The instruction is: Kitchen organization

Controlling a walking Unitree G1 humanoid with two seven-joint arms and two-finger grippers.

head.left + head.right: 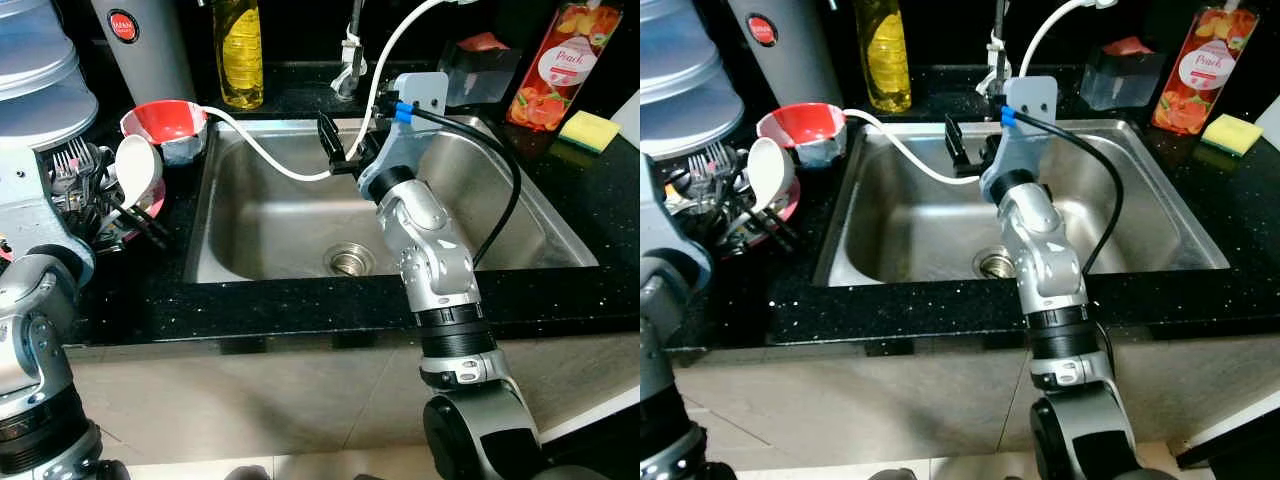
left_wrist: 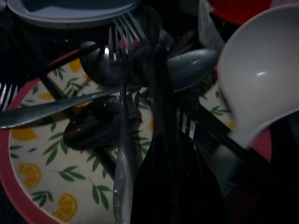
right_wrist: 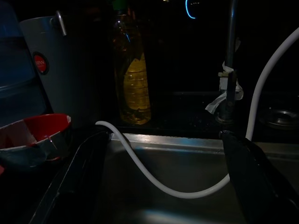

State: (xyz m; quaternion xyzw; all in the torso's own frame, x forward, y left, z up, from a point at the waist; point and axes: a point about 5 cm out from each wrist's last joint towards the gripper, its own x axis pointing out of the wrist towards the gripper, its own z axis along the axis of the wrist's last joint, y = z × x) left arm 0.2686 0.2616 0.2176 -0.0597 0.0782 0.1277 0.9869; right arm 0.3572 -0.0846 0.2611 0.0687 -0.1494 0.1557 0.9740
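Black speckled stone countertop (image 1: 300, 310) fills most of the frame, with a stainless sink basin (image 1: 270, 225) set in the centre and its drain (image 1: 349, 260) at the lower middle. Beige cabinet front (image 1: 260, 400) runs along the bottom under the counter edge. Top of the frame, behind the faucet stem (image 1: 352, 50), is dark; light reflects brightly off the steel basin.

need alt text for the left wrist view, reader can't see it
Dim close-up of tangled cutlery, several forks and spoons, lying on a pink-rimmed plate printed with lemons and green leaves. A white ladle rests at one side, and the left pincer hangs dark over the pile.
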